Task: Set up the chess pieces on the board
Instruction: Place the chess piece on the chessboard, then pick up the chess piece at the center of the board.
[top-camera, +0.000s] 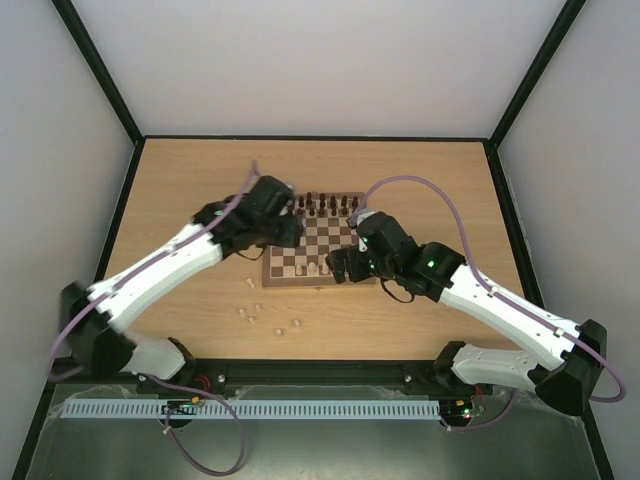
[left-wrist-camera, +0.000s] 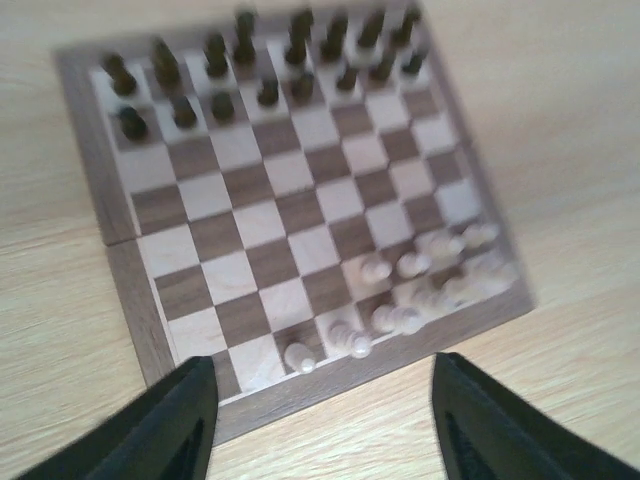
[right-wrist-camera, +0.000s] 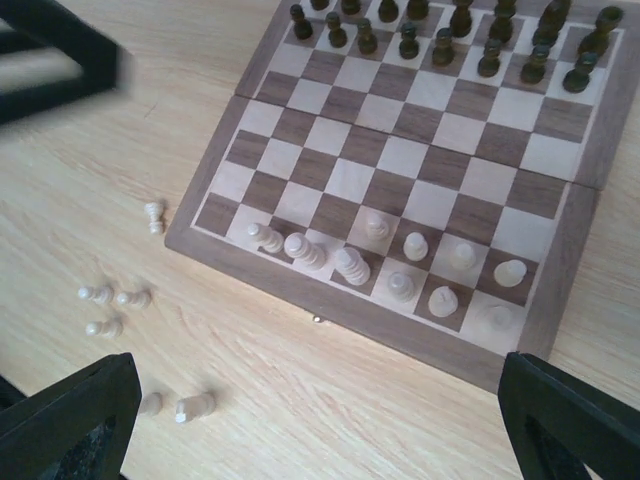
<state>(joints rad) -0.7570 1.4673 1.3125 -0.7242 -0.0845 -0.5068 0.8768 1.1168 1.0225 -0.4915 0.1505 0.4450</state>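
Observation:
The board (top-camera: 300, 262) lies mid-table. Dark chess pieces (top-camera: 322, 205) stand in its two far rows. Pale chess pieces (right-wrist-camera: 350, 262) stand in its two near rows, mostly toward the right. Several loose pale pieces (right-wrist-camera: 98, 294) lie on the table left of the board's near corner; they also show in the top view (top-camera: 262, 312). My left gripper (top-camera: 280, 228) hovers at the board's left side, open and empty (left-wrist-camera: 320, 440). My right gripper (top-camera: 345, 265) hovers over the board's near right edge, open and empty (right-wrist-camera: 320, 440).
The wooden table (top-camera: 180, 200) is framed by black rails and white walls. The left arm (right-wrist-camera: 50, 50) crosses the top left of the right wrist view. The left wrist view is blurred.

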